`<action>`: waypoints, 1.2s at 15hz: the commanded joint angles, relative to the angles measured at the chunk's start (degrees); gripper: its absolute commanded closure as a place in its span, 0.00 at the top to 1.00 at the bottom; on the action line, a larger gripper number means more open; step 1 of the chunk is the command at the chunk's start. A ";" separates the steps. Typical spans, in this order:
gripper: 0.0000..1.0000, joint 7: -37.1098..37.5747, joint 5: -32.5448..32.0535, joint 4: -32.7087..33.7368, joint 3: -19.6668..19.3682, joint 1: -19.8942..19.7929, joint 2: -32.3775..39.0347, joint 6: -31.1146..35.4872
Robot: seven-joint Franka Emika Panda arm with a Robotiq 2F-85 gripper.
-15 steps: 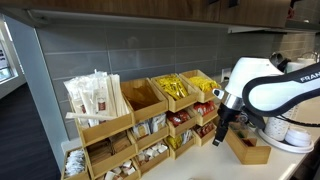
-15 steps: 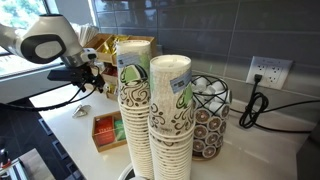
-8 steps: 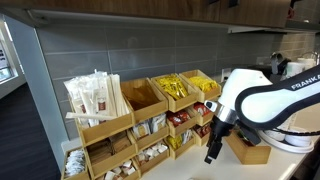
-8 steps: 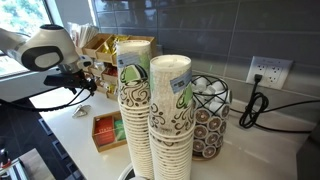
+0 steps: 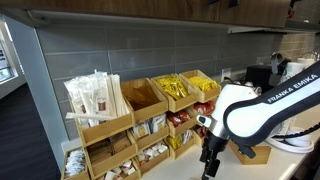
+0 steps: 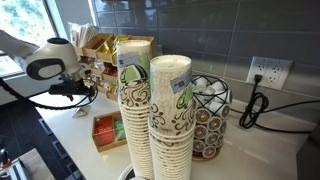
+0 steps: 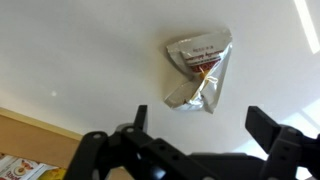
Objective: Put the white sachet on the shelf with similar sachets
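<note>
Claw (image 7: 197, 122) spread wide, empty, crumpled white sachet (image 7: 200, 72) on counter (image 7: 80, 60), red print unreadable, arm (image 5: 250, 110) lettered FRANKA EMIKA

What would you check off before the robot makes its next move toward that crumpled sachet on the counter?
1. End effector open and empty: ok, jaws wide apart.
2. White sachet in sight: ok, lying crumpled on the counter.
3. Sachet centred between the fingers: ok, roughly.
4. Space around the sachet free: ok in the wrist view.
5. Fingers on the sachet: not ok, there is a gap.
6. Matching bin on the shelf found: cannot tell, contents too small.
</note>
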 commanded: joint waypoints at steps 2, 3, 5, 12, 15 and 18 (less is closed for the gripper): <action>1.00 -0.88 0.88 0.28 2.06 -2.03 0.48 -0.33; 1.00 -0.84 0.84 0.36 2.20 -2.15 0.41 -0.32; 1.00 -0.79 0.80 0.44 2.37 -2.23 0.29 -0.31; 1.00 -7.04 10.66 0.69 2.47 -0.25 4.30 2.84; 1.00 -9.19 12.85 0.60 3.99 -1.16 5.84 4.73; 0.91 -11.98 15.72 0.95 5.06 -1.33 7.54 6.52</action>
